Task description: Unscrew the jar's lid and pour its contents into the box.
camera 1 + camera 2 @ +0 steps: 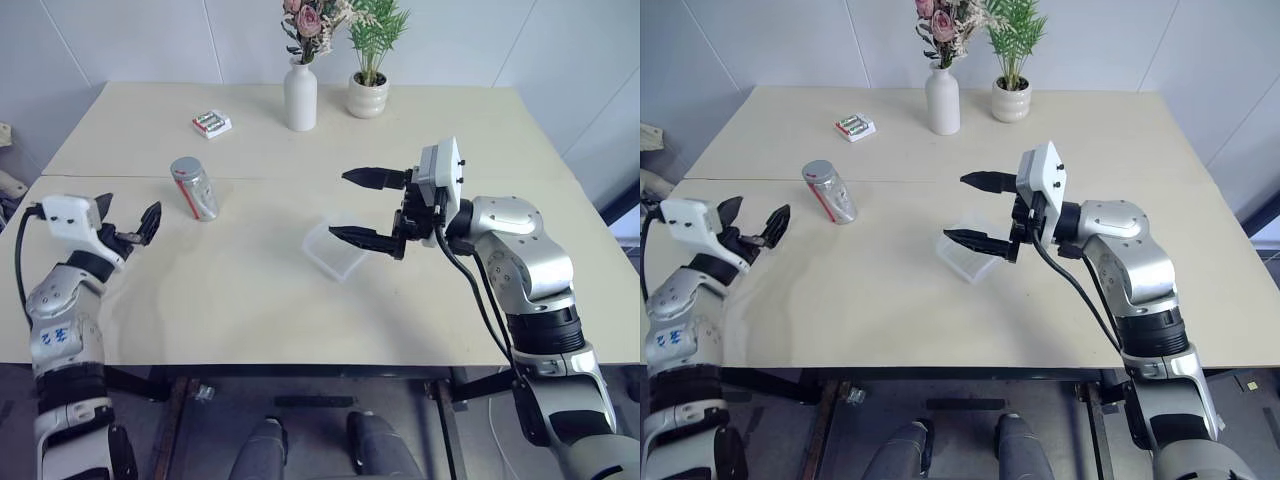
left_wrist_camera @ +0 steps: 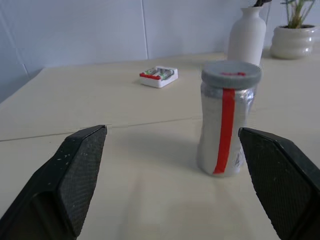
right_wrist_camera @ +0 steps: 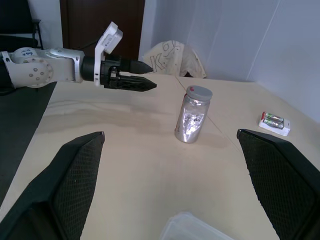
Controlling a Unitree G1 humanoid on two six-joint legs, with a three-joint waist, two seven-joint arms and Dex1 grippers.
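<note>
The jar (image 1: 196, 190) stands upright on the left half of the table, clear with a red stripe, and the grey lid (image 1: 186, 167) sits on top of it. Its contents cannot be made out through the shiny wall. The clear box (image 1: 335, 250) lies near the middle of the table. My left gripper (image 1: 128, 215) is open, to the left of the jar and pointing at it, apart from it. My right gripper (image 1: 340, 204) is open high above the box, pointing left toward the jar, with nothing between its fingers.
A red-and-white battery pack (image 1: 211, 123) lies behind the jar. A white flower vase (image 1: 300, 96) and a small potted plant (image 1: 368, 95) stand at the table's back edge. A seam (image 1: 270, 180) runs across the tabletop.
</note>
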